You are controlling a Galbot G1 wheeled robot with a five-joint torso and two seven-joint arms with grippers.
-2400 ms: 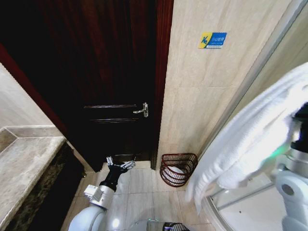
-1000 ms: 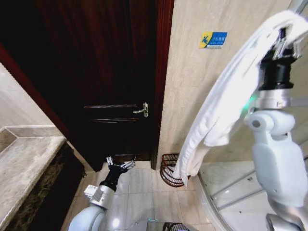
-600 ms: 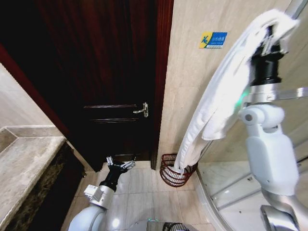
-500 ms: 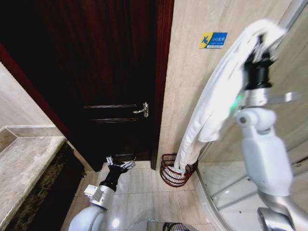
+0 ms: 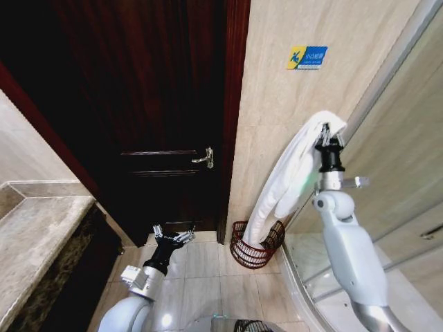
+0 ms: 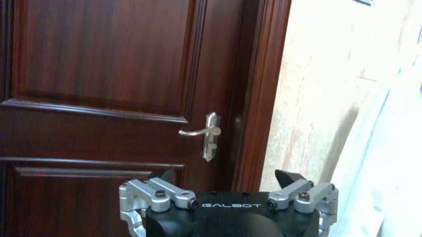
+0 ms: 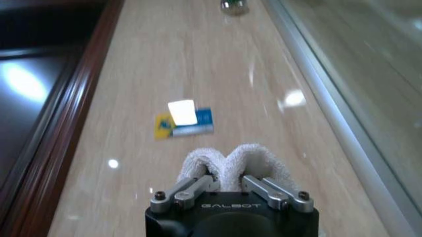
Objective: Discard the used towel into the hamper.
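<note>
1. Pale stone tiles are covering the wall on the right, and a dark wooden door is filling the middle, with a red-brown frame standing between the two.
2. A silver door handle is sticking out near the door's right edge.
3. A small blue and yellow sign is sitting high on the tiled wall.
4. A grey stone counter is reaching in from the near left, and its dark front is squeezing the floor there.
5. Light floor tiles are leaving an open strip between the counter and the glass shower wall on the right.
6. The hamper is standing on the floor in the far corner, close to the door frame and the tiled wall.
7. The right gripper is pointing up, with its fingers pinching a fold of the white towel.
8. The towel is hanging down in a long drape, and its lower end is reaching into the top of the hamper.
9. The left gripper is hanging low near the floor in front of the door, with its fingers spread apart and holding nothing.
</note>
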